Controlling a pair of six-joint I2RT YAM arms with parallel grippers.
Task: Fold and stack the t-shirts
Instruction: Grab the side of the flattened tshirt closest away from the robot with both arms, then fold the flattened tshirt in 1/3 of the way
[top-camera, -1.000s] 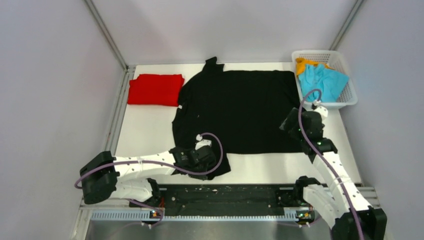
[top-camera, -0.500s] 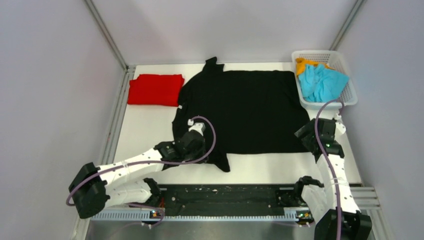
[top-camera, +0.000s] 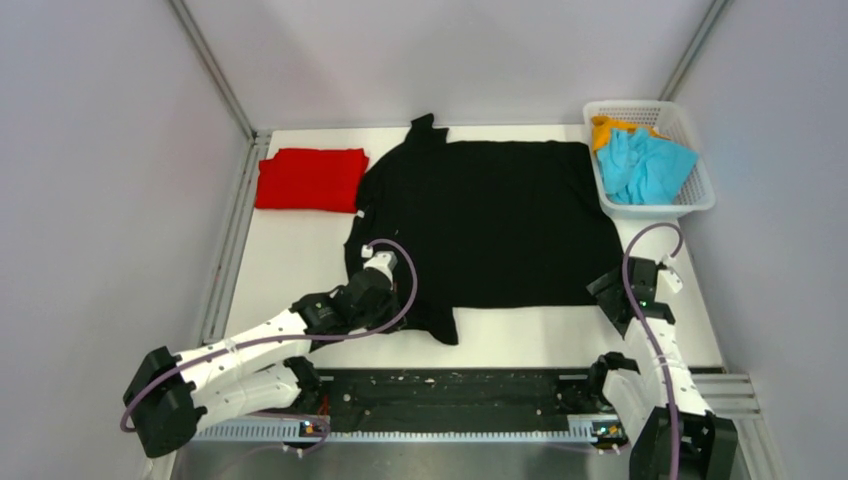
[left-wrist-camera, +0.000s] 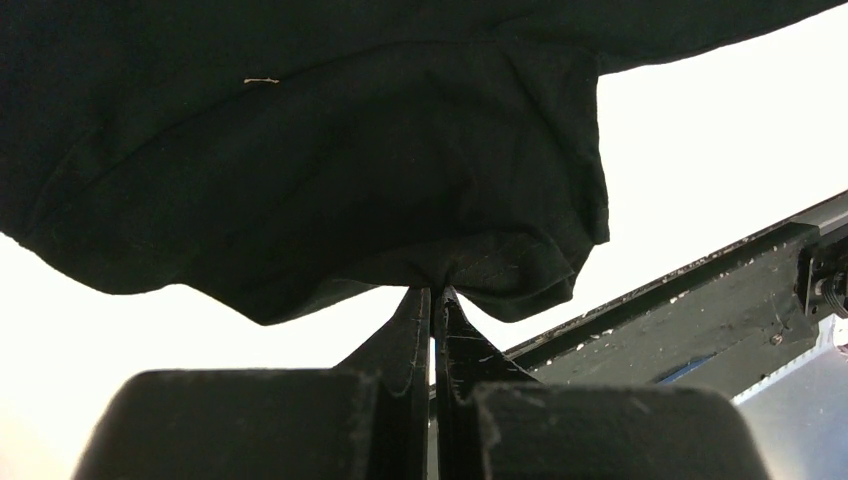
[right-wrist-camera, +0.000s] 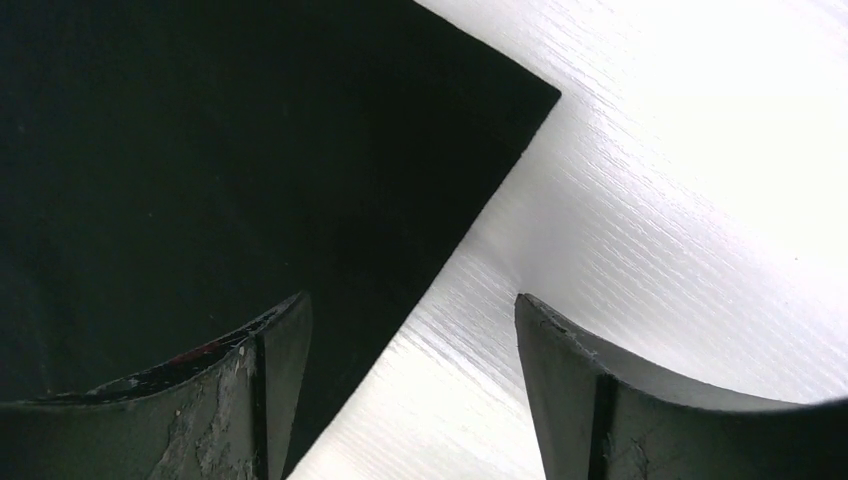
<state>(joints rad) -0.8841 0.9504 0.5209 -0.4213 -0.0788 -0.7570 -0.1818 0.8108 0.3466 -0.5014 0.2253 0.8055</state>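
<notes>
The left claw (left-wrist-camera: 433, 300) is clamped on a bunched near-left fold of the black t-shirt (top-camera: 490, 215), which lies spread across the middle of the table (top-camera: 290, 260). The right claw (right-wrist-camera: 410, 300) stands apart over the shirt's near-right corner. A folded red t-shirt (top-camera: 310, 178) lies at the far-left corner. A basket (top-camera: 655, 209) at the far-right corner holds a cyan garment (top-camera: 645, 165) and an orange garment (top-camera: 605, 127).
</notes>
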